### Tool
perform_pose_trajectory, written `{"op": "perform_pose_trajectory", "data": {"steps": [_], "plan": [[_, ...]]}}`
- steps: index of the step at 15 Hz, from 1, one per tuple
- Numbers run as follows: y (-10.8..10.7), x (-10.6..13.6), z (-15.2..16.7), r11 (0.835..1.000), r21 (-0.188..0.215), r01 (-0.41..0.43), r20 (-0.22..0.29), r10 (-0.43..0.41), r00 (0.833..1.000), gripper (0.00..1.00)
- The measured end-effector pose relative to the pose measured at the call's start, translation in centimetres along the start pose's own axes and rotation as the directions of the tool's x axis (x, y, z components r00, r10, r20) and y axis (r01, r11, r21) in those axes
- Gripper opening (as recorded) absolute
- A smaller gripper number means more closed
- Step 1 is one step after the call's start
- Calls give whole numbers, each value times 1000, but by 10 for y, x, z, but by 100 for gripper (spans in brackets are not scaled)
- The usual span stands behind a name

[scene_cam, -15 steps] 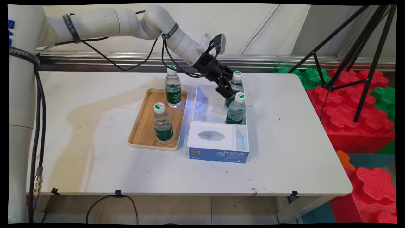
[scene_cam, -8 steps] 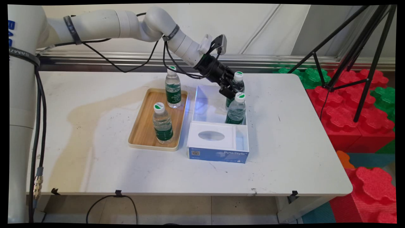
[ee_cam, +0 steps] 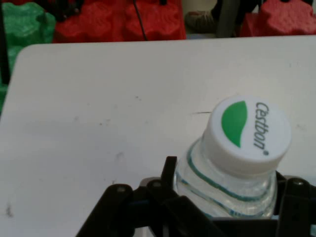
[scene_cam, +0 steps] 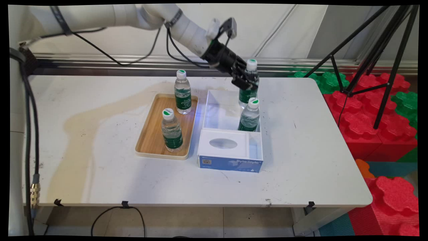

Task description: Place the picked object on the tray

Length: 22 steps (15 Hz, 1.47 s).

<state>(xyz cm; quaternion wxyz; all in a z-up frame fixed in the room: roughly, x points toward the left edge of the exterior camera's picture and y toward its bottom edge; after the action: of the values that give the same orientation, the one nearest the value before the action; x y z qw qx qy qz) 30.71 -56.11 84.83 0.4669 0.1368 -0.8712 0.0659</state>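
Observation:
My gripper (scene_cam: 246, 79) is shut on a clear water bottle (scene_cam: 249, 89) with a green label and a white cap, held by its upper body above the far right corner of the white open box (scene_cam: 214, 110). In the hand view the same bottle (ee_cam: 237, 163) fills the lower right between my fingers (ee_cam: 170, 173), its cap facing the camera. A second bottle (scene_cam: 249, 115) stands inside the box just in front of the lifted one. Two more bottles (scene_cam: 183, 92) (scene_cam: 172, 130) stand on the wooden tray (scene_cam: 150, 134) to the left of the box.
The box's near end has a white lid with an oval opening and a blue front (scene_cam: 230, 164). A black tripod (scene_cam: 378, 53) and red and green foam blocks (scene_cam: 371, 110) stand beyond the table's right edge. Black cables hang from the arm at the left.
My gripper has risen with the far bottle held in it, lifting it up out of the box's far right corner. The other three bottles have stayed where they were.

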Motion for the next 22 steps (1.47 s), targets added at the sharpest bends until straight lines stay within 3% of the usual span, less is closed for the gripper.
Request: {"op": "perform_pose_trajectory", "data": {"steps": [6,11,15,22], "plan": [[20,32,-62,997,59,47,-7,-47,999,0],[49,46,-143,990,115,84,7,-85,996,0],[75,34,-193,990,125,72,55,-79,995,0],[109,-22,-265,985,149,82,104,-98,990,0]]}}
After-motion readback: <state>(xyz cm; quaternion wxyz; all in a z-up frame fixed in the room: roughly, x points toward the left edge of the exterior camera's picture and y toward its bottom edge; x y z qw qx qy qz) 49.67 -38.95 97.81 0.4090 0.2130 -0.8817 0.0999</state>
